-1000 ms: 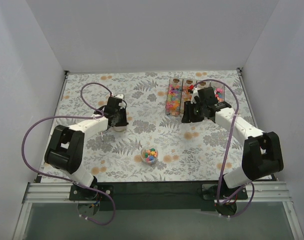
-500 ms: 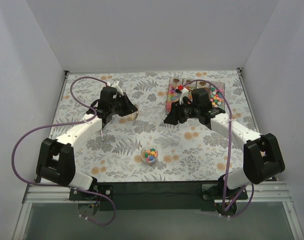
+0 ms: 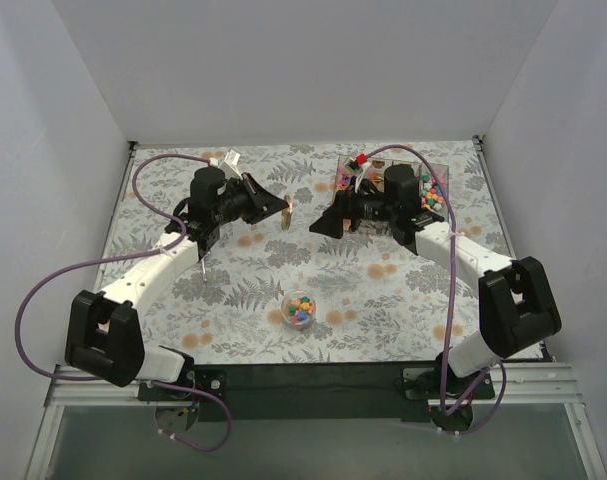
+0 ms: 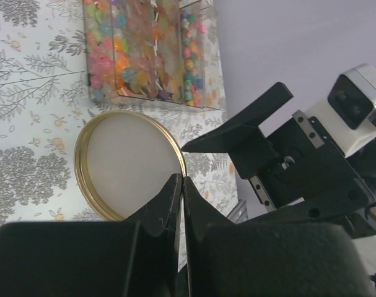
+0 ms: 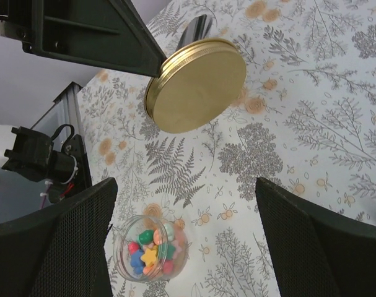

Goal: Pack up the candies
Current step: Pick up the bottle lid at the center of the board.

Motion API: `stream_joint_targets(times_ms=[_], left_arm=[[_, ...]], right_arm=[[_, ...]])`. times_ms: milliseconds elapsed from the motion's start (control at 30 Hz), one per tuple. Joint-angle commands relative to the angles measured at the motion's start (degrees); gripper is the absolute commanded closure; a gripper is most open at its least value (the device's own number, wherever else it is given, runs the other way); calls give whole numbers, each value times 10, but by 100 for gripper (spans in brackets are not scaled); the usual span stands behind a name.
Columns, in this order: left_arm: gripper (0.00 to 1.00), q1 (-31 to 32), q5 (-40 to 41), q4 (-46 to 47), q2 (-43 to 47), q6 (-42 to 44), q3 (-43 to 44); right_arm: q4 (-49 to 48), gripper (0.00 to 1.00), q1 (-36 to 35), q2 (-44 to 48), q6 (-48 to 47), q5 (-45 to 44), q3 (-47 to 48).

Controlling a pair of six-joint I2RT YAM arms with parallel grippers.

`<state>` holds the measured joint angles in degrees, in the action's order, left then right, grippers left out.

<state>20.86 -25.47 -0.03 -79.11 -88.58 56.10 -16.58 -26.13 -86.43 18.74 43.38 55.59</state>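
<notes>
Left gripper (image 4: 181,180) pinched on rim of gold lid (image 4: 129,162), mid-table | candies (image 3: 299,308) in clear jar (image 5: 152,247) toward near edge; more in trays (image 4: 152,98) at far edge | I read right gripper (image 3: 323,222) spread wide, empty, beside lid.

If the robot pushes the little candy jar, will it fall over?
Probably not: the jar looks squat and stands upright, so it would likely slide. It seems small and clear, likely light. Open on top, its candies might spill if knocked.

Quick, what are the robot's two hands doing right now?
Left gripper: closed, pinching the gold lid by its rim.
Right gripper: open, holding nothing.
</notes>
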Motion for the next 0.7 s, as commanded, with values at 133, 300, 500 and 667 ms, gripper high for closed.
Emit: stream_joint_targets(times_ms=[133,300,500,667], left_arm=[[100,2,-25,28,26,-73,13],[100,2,-36,40,19,-96,24],[100,2,-50,59,12,-130,29],[100,2,-54,73,8,-146,31]], right_arm=[[-65,2,-1,-29,-23,43,67],[-83,2,0,-52,-60,73,95],[-95,2,-1,-83,-94,118,133],[-124,2,-1,-94,-109,144,137]])
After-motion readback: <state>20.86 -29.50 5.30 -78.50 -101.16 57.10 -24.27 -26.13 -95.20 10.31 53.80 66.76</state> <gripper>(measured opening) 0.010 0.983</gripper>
